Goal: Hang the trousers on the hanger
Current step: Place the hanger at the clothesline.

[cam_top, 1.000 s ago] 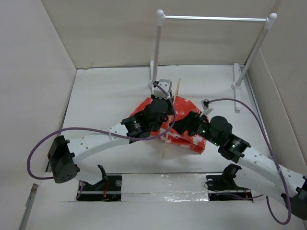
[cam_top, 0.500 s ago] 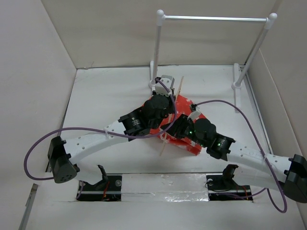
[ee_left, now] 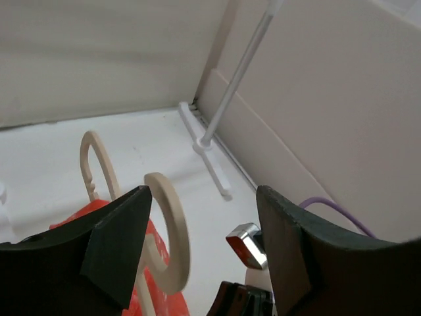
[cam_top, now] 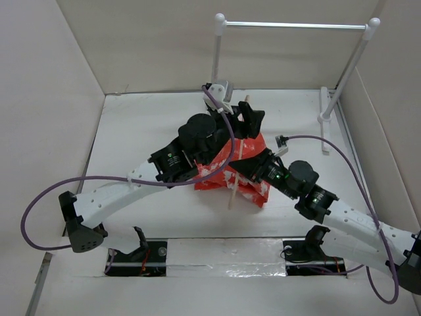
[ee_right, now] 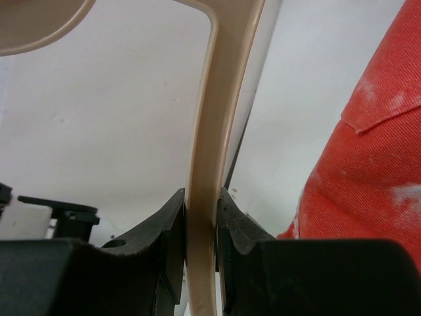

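The orange-red trousers (cam_top: 217,176) hang bunched above the middle of the table, over the thin beige hanger (cam_top: 233,194). My right gripper (cam_top: 250,166) is at the cloth's right side. In the right wrist view it (ee_right: 201,210) is shut on a thin bar of the hanger (ee_right: 205,131), with the trousers (ee_right: 368,164) just to the right. My left gripper (cam_top: 248,118) hangs over the back edge of the cloth. In the left wrist view it (ee_left: 204,194) stands open, the hanger's hook (ee_left: 168,230) near its left finger but not gripped.
A white rack with a metal rail (cam_top: 296,26) stands at the back, its right foot (cam_top: 323,118) on the table and its post (ee_left: 240,72) close to the side wall. Walls enclose the table on the left, back and right.
My left gripper has opened, let go of the hanger and lifted toward the back. My right gripper closed on the hanger's bar and stays shut. Trousers and hanger shifted slightly.
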Controlling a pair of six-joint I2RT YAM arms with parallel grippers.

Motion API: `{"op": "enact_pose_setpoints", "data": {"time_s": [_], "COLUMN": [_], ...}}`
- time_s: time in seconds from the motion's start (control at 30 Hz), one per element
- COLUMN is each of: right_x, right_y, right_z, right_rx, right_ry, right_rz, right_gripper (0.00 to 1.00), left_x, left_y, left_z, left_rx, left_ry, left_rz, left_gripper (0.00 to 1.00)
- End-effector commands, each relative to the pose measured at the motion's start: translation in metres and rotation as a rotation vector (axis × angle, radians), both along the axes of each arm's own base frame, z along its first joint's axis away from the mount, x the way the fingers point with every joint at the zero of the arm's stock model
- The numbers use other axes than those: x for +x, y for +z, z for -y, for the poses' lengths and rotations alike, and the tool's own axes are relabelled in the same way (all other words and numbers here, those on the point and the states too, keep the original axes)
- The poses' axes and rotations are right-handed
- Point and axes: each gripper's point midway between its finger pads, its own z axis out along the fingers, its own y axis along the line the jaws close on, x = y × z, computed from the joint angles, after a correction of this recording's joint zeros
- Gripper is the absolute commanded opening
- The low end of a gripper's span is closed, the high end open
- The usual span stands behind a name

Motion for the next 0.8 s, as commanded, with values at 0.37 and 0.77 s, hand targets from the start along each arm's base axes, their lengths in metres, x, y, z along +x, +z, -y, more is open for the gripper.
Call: {"op": "enact_pose_setpoints", "data": {"time_s": [0.37, 0.77], "right_x": [0.017, 0.108], "right_y": [0.162, 0.198], "right_z": [0.071, 0.132], "right_rx": [0.28, 0.115], "right_ry": [0.021, -0.085], "right_rz": [0.327, 0.375], "right_gripper": [0.0, 0.0], "left_x": [-0.042, -0.031], "left_y": [0.069, -0.1], "left_z": [-0.105, -0.126], "left_rx": [-0.278, -0.112], "left_ry": [0.067, 0.2], "left_rz": [0.156, 0.017], "left_gripper": [0.78, 0.73]}}
